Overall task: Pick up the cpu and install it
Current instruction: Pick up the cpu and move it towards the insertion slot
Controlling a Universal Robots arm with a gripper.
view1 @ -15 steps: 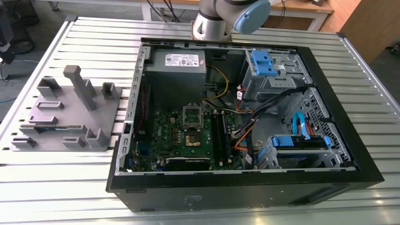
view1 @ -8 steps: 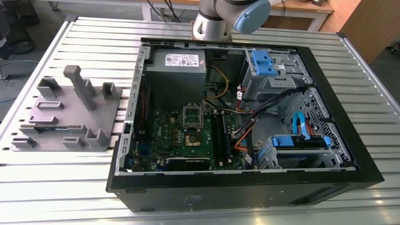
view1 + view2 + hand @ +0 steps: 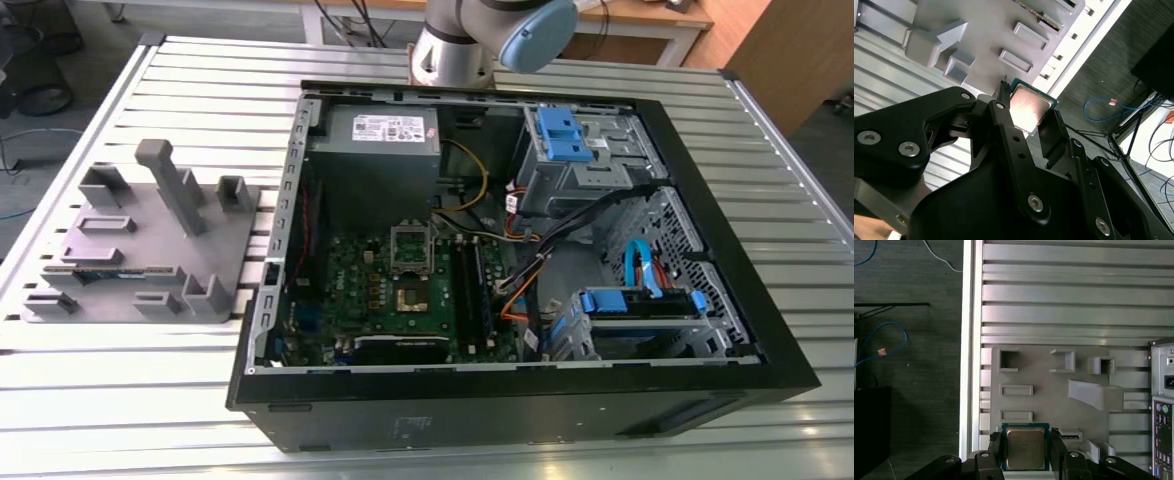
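The cpu [image 3: 1025,446], a small square chip with a pale metal top and a green rim, sits between the two black fingers of my gripper [image 3: 1026,452], which is shut on its opposite edges. In the second wrist view the cpu [image 3: 1030,104] shows the same way in the gripper [image 3: 1029,119]. It hangs above the near edge of the grey plastic holder [image 3: 1054,390], clear of the holder's pockets. In the exterior view the dark square socket [image 3: 414,292] lies on the green board [image 3: 360,280] inside the open computer case.
The black computer case [image 3: 747,330] lies open on the slatted metal table [image 3: 134,420], with cables and blue drive bays inside. The grey holder [image 3: 134,250] on the exterior view's left has upright posts and holds a memory stick [image 3: 110,271]. Beside the table lies dark floor with cables [image 3: 884,340].
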